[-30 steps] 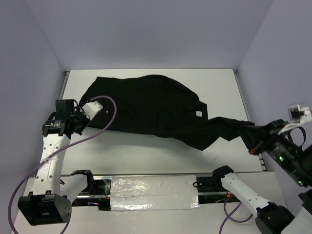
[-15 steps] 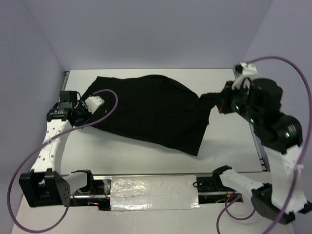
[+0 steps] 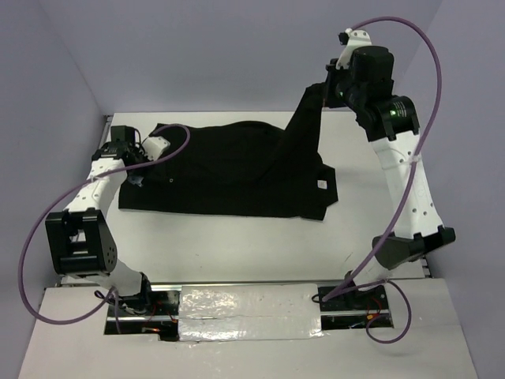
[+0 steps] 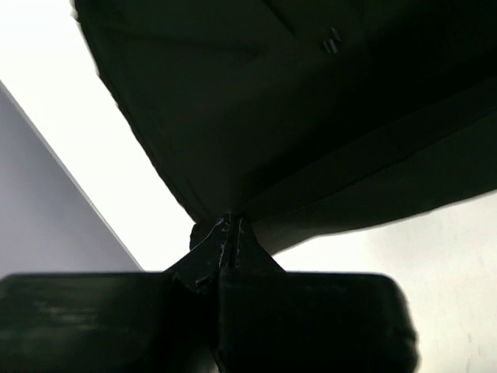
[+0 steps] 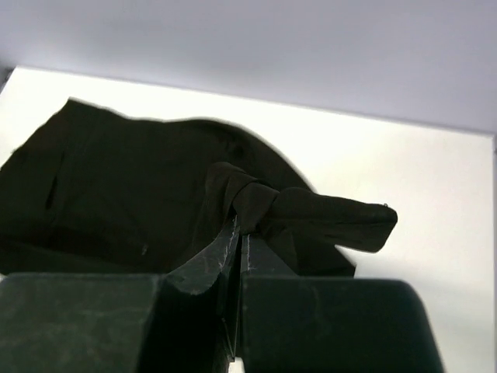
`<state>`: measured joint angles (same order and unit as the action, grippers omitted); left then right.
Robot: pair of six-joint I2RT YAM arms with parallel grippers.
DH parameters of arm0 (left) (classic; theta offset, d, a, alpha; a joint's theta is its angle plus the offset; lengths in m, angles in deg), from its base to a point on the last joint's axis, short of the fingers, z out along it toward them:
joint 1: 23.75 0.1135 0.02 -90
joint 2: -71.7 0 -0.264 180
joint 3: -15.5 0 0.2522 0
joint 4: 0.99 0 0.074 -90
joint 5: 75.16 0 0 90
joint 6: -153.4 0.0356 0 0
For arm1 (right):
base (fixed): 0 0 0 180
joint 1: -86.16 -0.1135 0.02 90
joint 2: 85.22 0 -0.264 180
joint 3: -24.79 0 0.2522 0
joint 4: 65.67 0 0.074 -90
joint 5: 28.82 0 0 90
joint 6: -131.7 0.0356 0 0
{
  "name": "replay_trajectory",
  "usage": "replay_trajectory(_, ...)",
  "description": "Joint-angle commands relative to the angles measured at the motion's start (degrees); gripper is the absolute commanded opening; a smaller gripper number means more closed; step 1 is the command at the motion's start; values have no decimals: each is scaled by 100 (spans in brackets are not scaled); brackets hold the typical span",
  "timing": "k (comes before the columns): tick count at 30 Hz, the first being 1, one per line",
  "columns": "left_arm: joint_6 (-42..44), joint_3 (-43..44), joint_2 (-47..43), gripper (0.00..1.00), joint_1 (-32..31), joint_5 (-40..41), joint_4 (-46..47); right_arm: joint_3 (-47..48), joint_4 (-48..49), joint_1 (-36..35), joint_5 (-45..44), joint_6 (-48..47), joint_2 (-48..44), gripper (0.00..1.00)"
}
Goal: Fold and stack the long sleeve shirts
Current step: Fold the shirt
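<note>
Between the two grippers, the black shirt (image 3: 229,170) lies spread on the table (image 3: 237,245). The left gripper (image 4: 231,229) is clamped on its edge, and the right gripper (image 5: 239,233) pinches a sleeve (image 3: 304,130) high above it.

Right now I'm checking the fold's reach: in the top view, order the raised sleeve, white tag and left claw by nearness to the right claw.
1. Raised sleeve: pinched in the right claw, toward the far right.
2. White tag: at the right edge of the shirt.
3. Left claw: across the shirt, gripping its left edge.
</note>
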<state>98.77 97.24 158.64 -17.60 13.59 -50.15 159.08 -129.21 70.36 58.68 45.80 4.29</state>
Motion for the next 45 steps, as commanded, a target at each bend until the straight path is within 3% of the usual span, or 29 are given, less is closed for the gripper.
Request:
replay_trajectory(1,-320,443,306,0,35,-50,436,462,820,103,-136,-339,303,0)
replay_trajectory(13,-453,839,1282,0,26,38,666,902,1181,164,-242,-753,1296,0)
replay_trajectory(21,-391,795,1195,0,35,82,490,208,1181,173,-172,-674,963,0)
replay_trajectory(27,-102,427,229,0,35,-59,8,-792,1163,129,-128,-445,-345,0)
replay_trajectory(33,355,-408,-809,0,26,-42,-424,-1953,1102,32,83,-147,-2295,0)
replay_trajectory(40,611,-1225,-1889,0,26,-41,-775,-2657,418,-12,224,-41,-3501,0)
replay_trajectory(45,585,-1323,-2128,0,26,-182,-802,-2912,179,-20,426,-49,-4055,0)
